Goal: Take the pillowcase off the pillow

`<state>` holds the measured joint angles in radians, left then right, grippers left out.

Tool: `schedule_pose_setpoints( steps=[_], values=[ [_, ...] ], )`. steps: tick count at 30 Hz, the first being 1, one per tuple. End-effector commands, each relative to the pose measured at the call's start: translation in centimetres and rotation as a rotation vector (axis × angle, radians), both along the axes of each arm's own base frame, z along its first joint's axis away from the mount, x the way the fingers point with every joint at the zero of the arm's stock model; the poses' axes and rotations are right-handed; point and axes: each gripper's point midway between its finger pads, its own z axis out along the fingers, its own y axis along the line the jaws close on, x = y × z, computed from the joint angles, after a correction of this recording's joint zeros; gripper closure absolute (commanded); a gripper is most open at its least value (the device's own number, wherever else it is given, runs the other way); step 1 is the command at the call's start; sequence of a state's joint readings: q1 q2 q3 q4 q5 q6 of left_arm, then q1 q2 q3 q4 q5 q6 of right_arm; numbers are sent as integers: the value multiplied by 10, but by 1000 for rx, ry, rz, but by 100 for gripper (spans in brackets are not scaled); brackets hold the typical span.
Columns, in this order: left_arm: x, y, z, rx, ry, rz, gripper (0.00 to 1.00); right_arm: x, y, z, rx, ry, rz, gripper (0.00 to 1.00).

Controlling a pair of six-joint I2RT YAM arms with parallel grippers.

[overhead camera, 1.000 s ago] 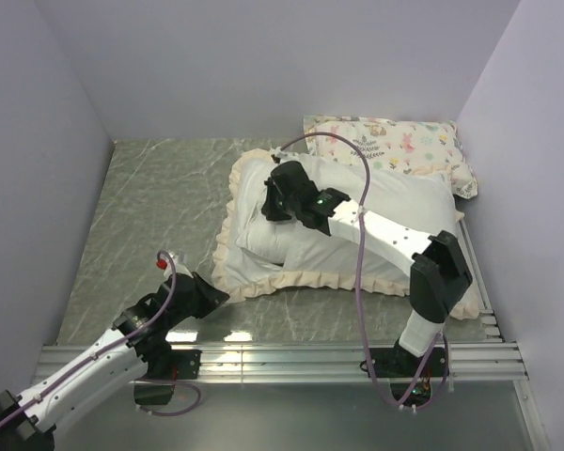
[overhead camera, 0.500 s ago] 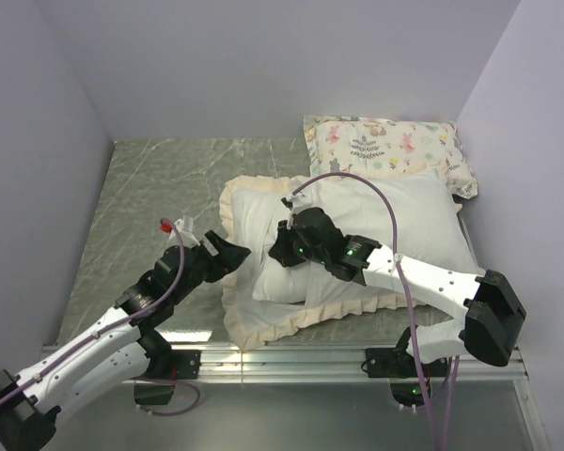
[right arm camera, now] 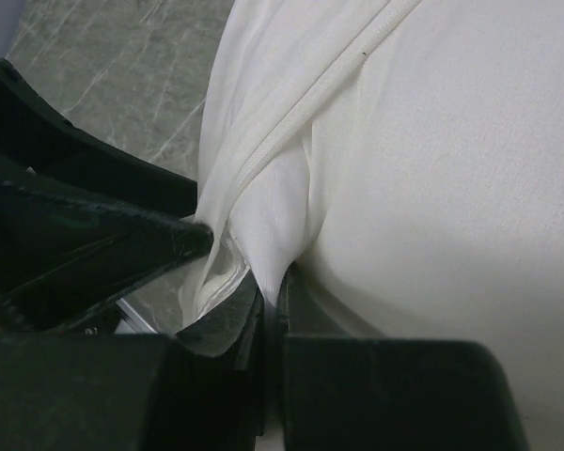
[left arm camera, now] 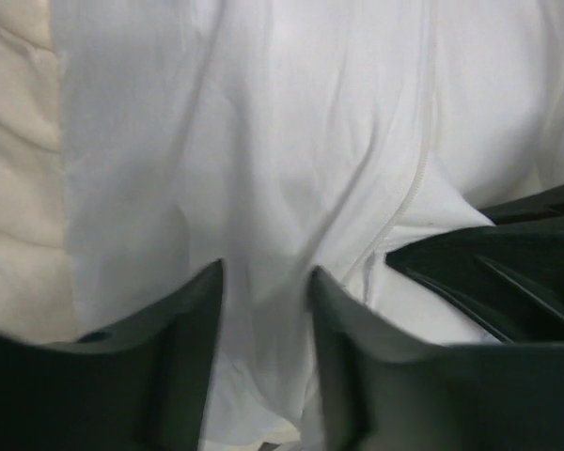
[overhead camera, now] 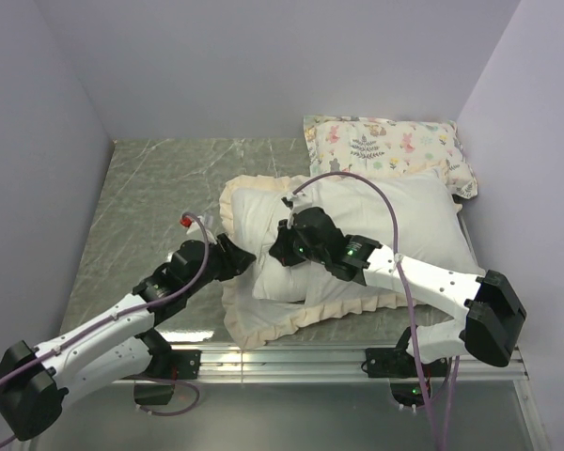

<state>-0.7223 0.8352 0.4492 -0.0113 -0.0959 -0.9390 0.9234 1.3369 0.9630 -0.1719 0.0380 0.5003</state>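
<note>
The left gripper (overhead camera: 242, 259) is seen with its jaws partly apart, and white cloth of the pillowcase (left arm camera: 197, 141) is bulged between its fingers (left arm camera: 183, 348); no firm hold can be made out. The cream ruffle (left arm camera: 19, 188) is shown at that gripper's left. Just to its right, the right gripper (right arm camera: 271, 293) is pinched tight on a seamed fold of the same cover. Beyond it, further right, the pillow (overhead camera: 395, 211) is still inside the ruffled cover.
</note>
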Motion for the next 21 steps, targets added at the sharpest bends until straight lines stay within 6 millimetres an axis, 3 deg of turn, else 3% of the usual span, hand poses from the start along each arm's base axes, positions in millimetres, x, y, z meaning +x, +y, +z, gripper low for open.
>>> schedule_pose_setpoints(
  steps=[1, 3, 6, 8, 11, 13, 17, 21],
  values=[
    [19, 2, 13, 27, -47, 66, 60, 3, 7, 47, 95, -95, -6, 100],
    [26, 18, 0, 99, -15, 154, 80, -3, 5, 52, 103, -104, 3, 100],
    [44, 29, 6, 128, -30, 256, 100, -15, 2, 52, 116, -104, 16, 100],
    [52, 36, 7, 140, -24, 307, 100, -20, -2, 49, 113, -100, 18, 100],
    [75, 68, 11, 171, -3, 457, 99, -38, -4, 50, 150, -93, 75, 100],
    [88, 75, 13, 128, -2, 474, 99, -49, -5, 45, 174, -87, 103, 100],
    [114, 109, 7, 120, 21, 577, 99, -72, -15, 47, 237, -92, 159, 100],
    [138, 120, -4, 89, 42, 596, 99, -90, -26, 30, 241, -55, 197, 100]
  ],
)
